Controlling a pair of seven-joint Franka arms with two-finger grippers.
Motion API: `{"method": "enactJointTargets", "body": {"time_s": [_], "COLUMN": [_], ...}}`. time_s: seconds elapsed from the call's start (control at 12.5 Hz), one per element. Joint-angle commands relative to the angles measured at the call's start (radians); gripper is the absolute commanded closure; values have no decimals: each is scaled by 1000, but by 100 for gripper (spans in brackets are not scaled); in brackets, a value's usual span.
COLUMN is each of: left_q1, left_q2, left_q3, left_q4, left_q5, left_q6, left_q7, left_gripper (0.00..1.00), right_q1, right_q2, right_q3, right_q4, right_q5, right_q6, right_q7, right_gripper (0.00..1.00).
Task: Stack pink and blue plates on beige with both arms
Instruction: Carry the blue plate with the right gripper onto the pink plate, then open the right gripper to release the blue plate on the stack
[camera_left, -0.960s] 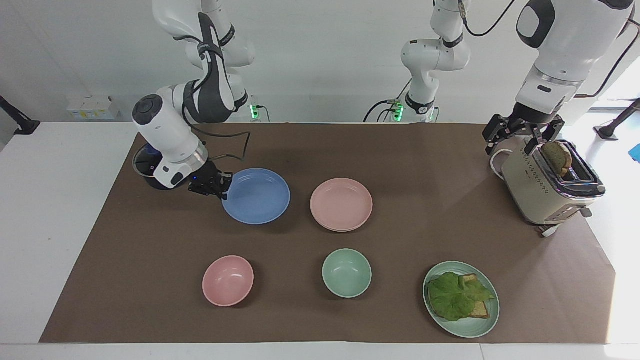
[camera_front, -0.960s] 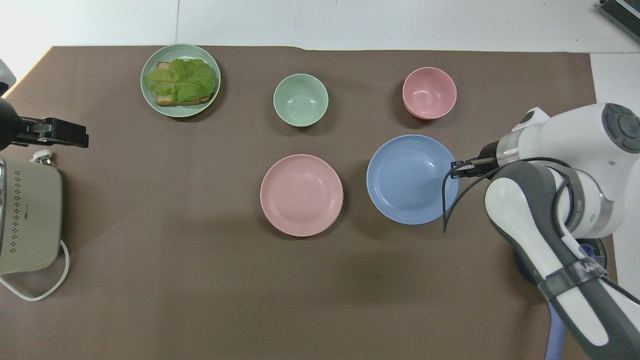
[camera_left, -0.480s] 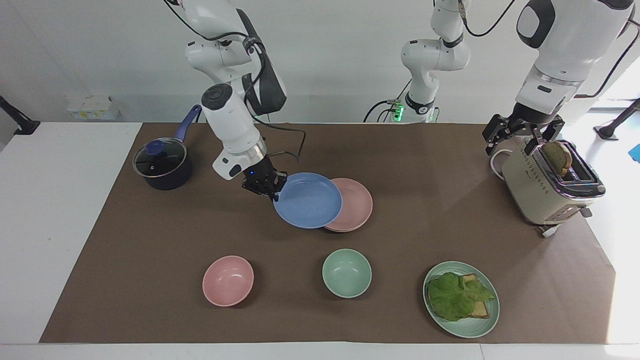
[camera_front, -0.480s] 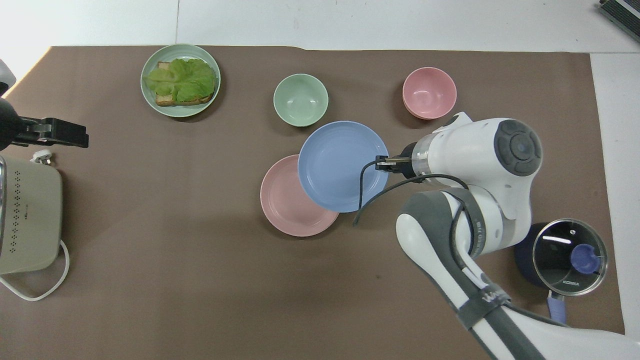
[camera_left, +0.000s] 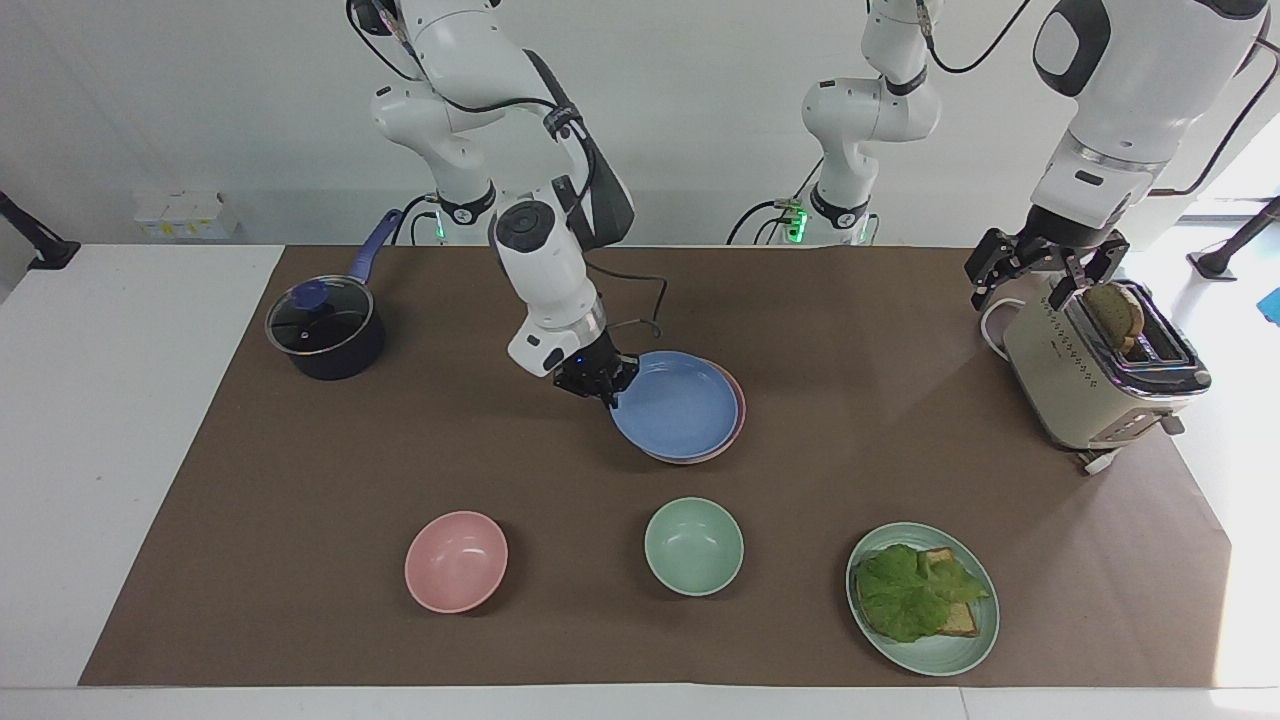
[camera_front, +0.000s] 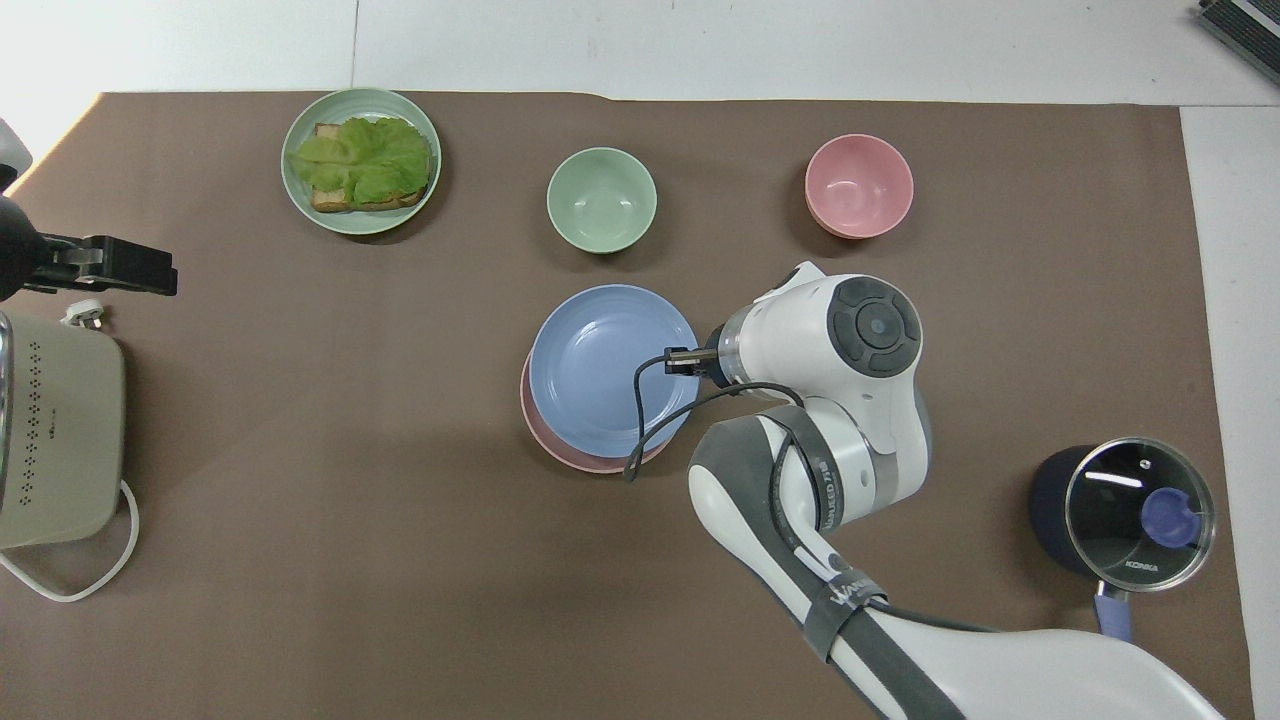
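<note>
The blue plate (camera_left: 677, 404) covers nearly all of the pink plate (camera_left: 738, 412), leaving only a thin crescent of rim showing, while the toaster (camera_front: 55, 430) is cut off by the overhead view's edge.

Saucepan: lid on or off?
On. The glass lid sits on the saucepan, knob up, in both views.

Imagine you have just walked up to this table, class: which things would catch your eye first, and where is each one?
First, the right gripper, shut on the rim of the blue plate, holding it over the pink plate at the middle of the table. Next, the cream toaster with bread in its slot at the left arm's end, where the left gripper waits open above it. Then the green plate with lettuce on toast, farther from the robots.
</note>
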Motion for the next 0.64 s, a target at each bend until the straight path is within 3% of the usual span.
{"method": "enactJointTargets", "body": {"time_s": [0.0, 0.16, 0.24, 0.32, 0.56], "left_q1": [13, 13, 13, 13, 13], "left_q2": [-7, -5, -7, -7, -7], "left_q3": [-9, -9, -9, -9, -9], "left_q4": [-3, -4, -3, -3, -3], "left_q5": [10, 10, 10, 10, 11], "left_q6": [-13, -13, -13, -13, -13], "left_q7": [5, 5, 5, 5, 5], "left_gripper": [0, 0, 0, 0, 0], "right_q1": [-2, -5, -11, -16, -20], "right_q2": [6, 15, 18, 23, 23], "right_q3": [-2, -4, -2, -4, -4], "right_q4": [3, 9, 14, 21, 47], "right_q5": [20, 20, 20, 20, 22], "right_q6": [6, 13, 33, 36, 35], "right_q7": [-3, -12, -2, -1, 0], "right_gripper": [100, 100, 59, 1, 0]}}
